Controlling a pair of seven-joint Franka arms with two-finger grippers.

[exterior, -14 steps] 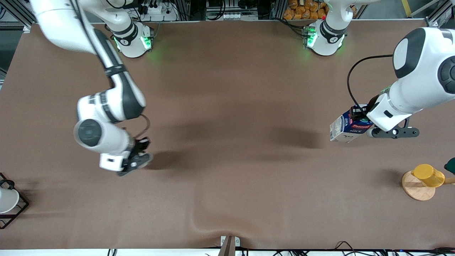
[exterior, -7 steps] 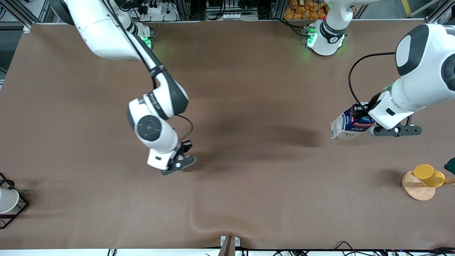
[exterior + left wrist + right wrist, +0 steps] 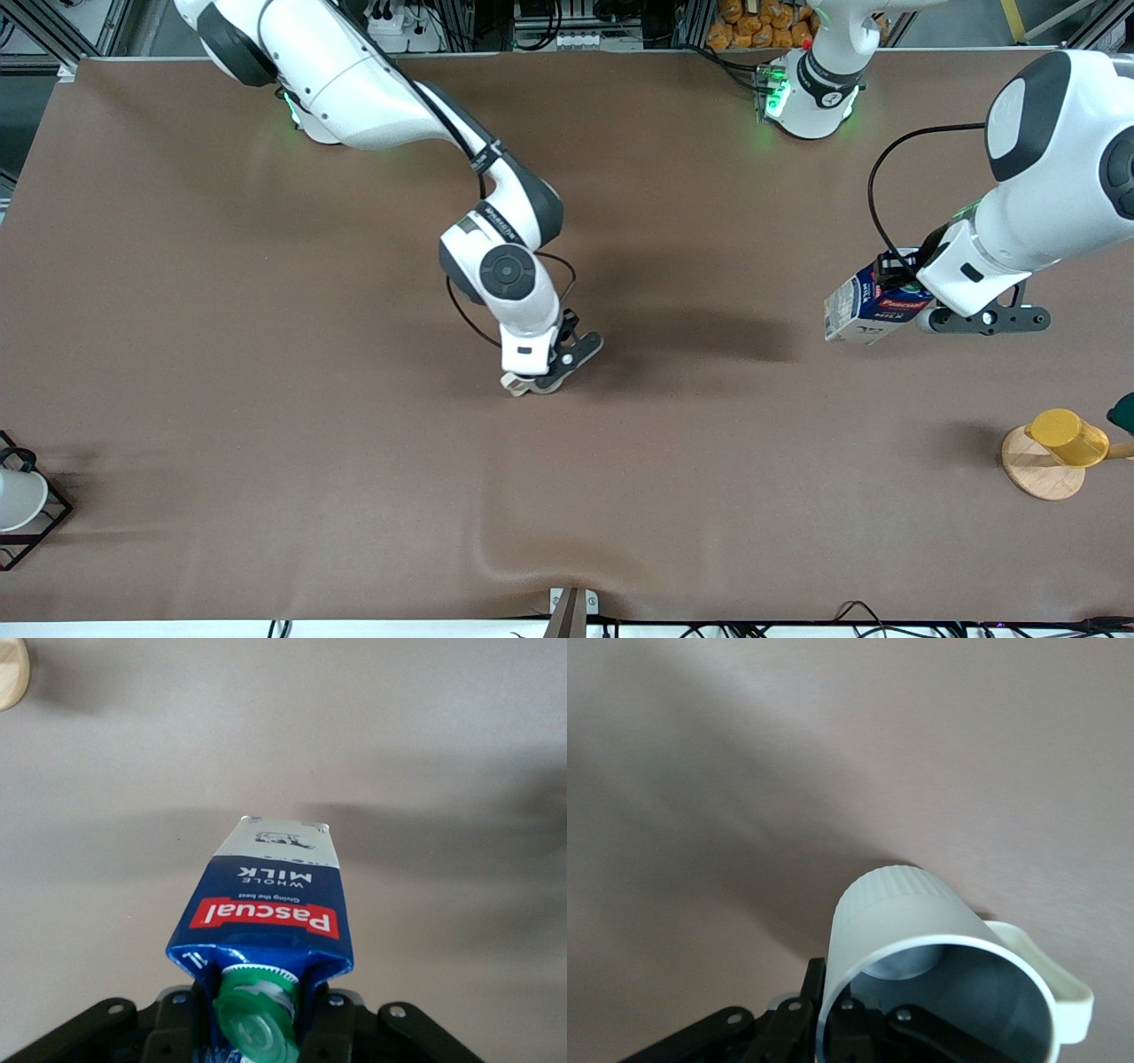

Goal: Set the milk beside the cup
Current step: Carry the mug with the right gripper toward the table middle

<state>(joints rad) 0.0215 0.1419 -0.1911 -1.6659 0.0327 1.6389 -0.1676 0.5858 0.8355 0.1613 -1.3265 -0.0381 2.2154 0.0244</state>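
Observation:
The milk is a dark-blue carton with a red label band and a green cap, tilted in the air. My left gripper is shut on its top, over the table toward the left arm's end. In the left wrist view the milk hangs from the left gripper, with its cap at the jaws. My right gripper is over the table's middle, shut on the rim of the grey-beige cup, which is mostly hidden under the hand. In the right wrist view the cup is tilted in the right gripper, one finger inside the rim and one outside.
A yellow cup lies on a round wooden stand near the left arm's end. A white cup sits in a black wire rack at the right arm's end. The brown cloth has a fold near the front edge.
My right arm has swung from the right arm's end to the table's middle, carrying the cup. My left gripper with the milk has barely shifted.

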